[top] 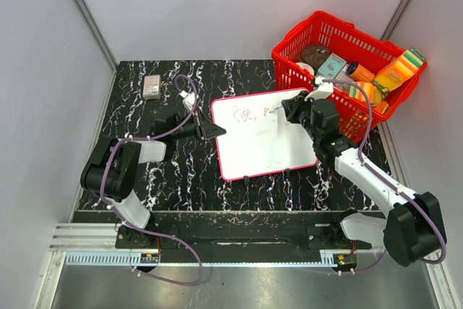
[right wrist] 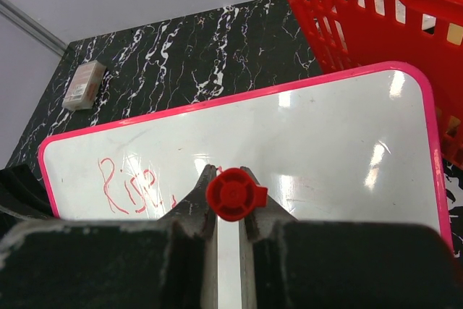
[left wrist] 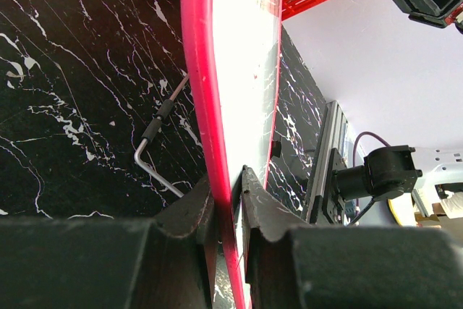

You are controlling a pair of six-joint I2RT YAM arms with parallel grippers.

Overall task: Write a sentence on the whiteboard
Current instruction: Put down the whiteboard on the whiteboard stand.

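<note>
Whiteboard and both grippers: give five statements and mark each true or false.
1. The left gripper is clamped on the whiteboard's red rim. True.
2. The right gripper is open and empty. False: it is shut on a red marker.
3. The whiteboard bears red handwriting. True.
4. The whiteboard lies inside the red basket. False: it is on the black marbled table, outside the basket.
5. The small pinkish block rests on the whiteboard. False: it lies on the table's far left, apart from the board.
</note>
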